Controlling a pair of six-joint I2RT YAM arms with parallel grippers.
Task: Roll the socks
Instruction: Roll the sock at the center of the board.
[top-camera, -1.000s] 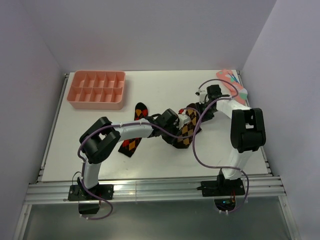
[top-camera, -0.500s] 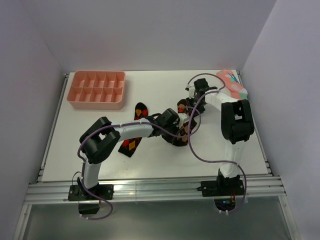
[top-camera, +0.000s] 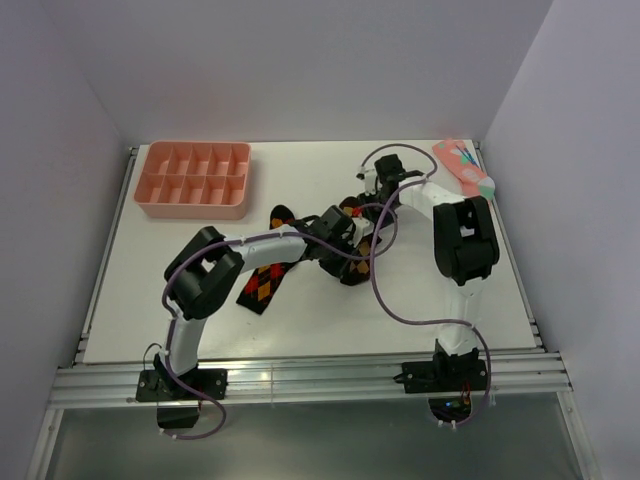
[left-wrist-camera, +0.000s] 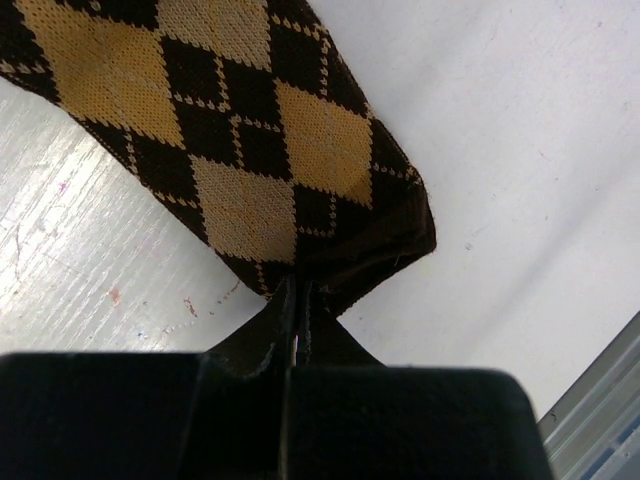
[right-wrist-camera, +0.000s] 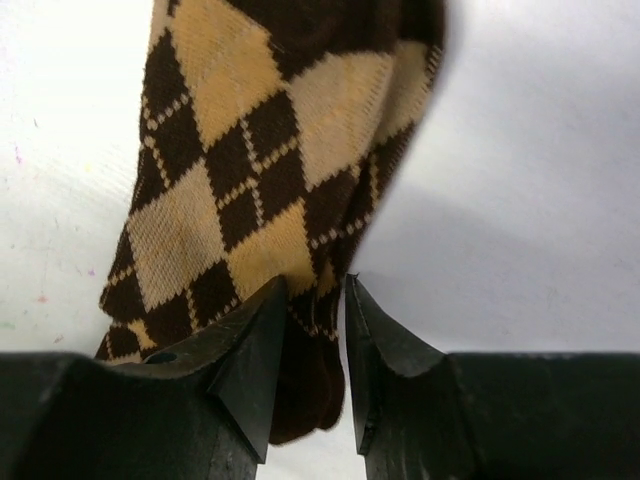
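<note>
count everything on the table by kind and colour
dark brown argyle sock with red diamonds: 1
dark brown argyle sock with tan diamonds: 1
pink sock with teal marks: 1
pink plastic compartment tray: 1
total: 4

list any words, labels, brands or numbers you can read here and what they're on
No text can be read in any view.
The tan sock shows only diamonds.
The tray is plain.
The pink sock has marks too small to tell as letters.
</note>
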